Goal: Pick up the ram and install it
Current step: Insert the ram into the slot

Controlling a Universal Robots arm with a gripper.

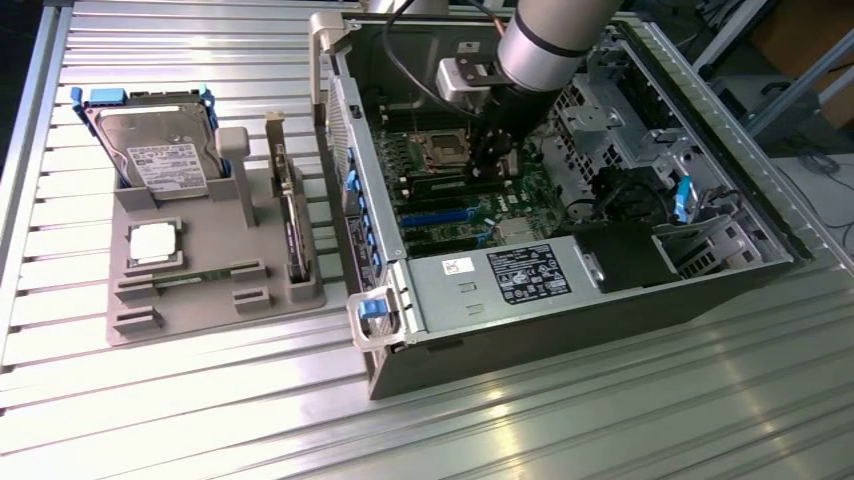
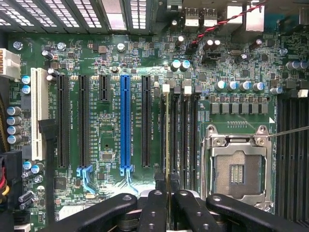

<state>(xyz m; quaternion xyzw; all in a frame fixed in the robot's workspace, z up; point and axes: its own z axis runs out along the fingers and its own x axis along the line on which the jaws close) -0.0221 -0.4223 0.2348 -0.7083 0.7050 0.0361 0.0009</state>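
The ram [image 2: 167, 140] shows edge-on as a thin pale line running up from between my fingertips. My gripper [image 2: 167, 205] is shut on it, its black fingers [image 2: 153, 210] pressed against both faces. The stick hangs lined up over the outermost of the black memory slots [image 2: 184, 140], beside the open CPU socket [image 2: 236, 169]; whether it touches the slot I cannot tell. In the exterior view my gripper [image 1: 487, 155] reaches down inside the open computer case [image 1: 534, 290], over the motherboard's middle.
On the exterior view's left, a grey tray [image 1: 200, 310] carries a hard drive [image 1: 160, 150], a square silver CPU chip [image 1: 154, 243] and an upright expansion card [image 1: 291, 215]. Drive cages and cables [image 1: 667, 190] crowd the case on the right. Long expansion slots [image 2: 125, 121] lie beside the memory slots.
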